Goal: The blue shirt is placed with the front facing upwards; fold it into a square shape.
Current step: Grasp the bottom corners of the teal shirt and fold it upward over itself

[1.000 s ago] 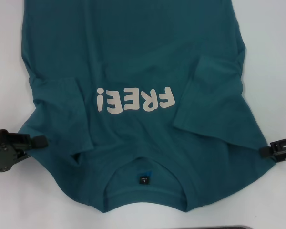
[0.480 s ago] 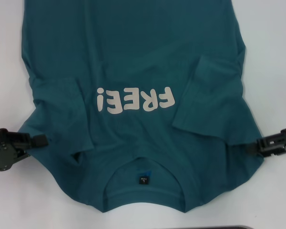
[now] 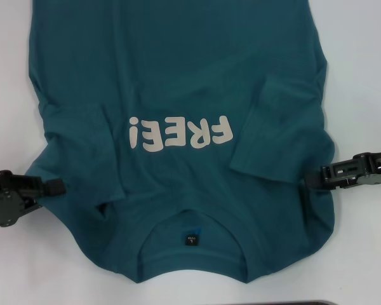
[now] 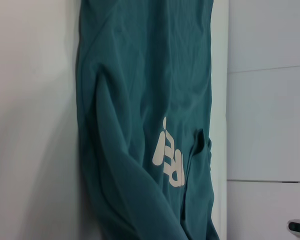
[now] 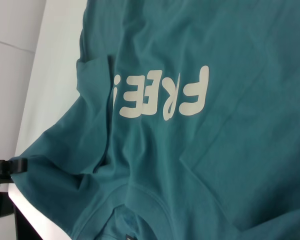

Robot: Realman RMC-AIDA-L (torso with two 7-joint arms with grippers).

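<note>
Lying front-up on the bench (image 3: pixel 368 76), sleeves tucked in, the blue shirt (image 3: pixel 178 76) waits. Left hand (image 3: pixel 51 188) & right hand (image 3: pixel 317 174) touch its shoulder edges, prob. to pinch & fold; the left's closed, can't tell if the right is.

White table (image 3: pixel 362 76); dark strip (image 3: pixel 305 303) at near edge.

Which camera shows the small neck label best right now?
The head view: the neck label sits unobstructed inside the collar of the blue shirt. The right wrist view catches only its corner at the frame's edge; the left wrist view doesn't show it.
</note>
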